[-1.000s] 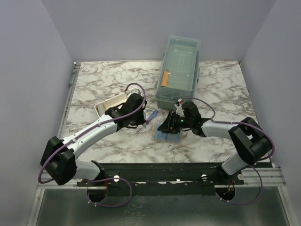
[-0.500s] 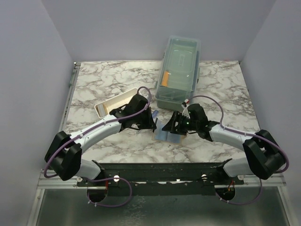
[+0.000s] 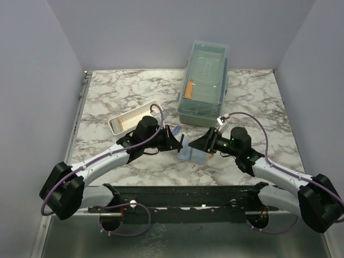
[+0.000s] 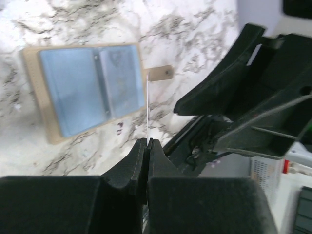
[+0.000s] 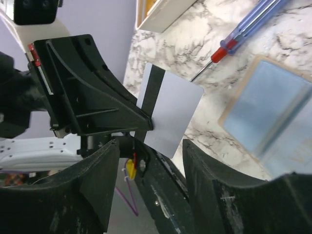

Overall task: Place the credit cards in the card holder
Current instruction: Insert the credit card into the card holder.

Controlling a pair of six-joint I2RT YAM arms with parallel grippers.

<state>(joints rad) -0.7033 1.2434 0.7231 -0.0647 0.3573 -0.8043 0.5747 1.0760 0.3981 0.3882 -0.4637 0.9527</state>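
No brand or lettering can be read on anything. A small white sticker (image 4: 265, 170) on the right arm carries print too fine to make out. The pale grey plastic credit card (image 5: 170, 112) shows only a plain face and a black stripe along one side.

The left gripper (image 4: 147, 144) is clamped tight on this card, its two black fingers pressed together on the card's lower edge. The card stands upright out of the fingertips. In the left wrist view it appears edge-on as a thin white line (image 4: 147, 107).

The right gripper (image 5: 151, 146) faces the left one at close range, its jaws spread wide with nothing between the fingers. The card stands just in front of that gap, and I cannot tell whether it touches the right fingers.

The small tan-brown folding card holder (image 4: 83, 97) lies open and flat on the marble-patterned table (image 3: 107, 97), its light blue lining facing up. It sits between the two grippers, below the held card and not touching it. Its short tan tab points toward the card's edge.

A screwdriver with a red and blue handle (image 5: 243, 34) lies on the table just beyond the card holder. A white rectangular tray (image 3: 131, 118) lies behind the left gripper. A large translucent lidded plastic box (image 3: 204, 80) stands further back.
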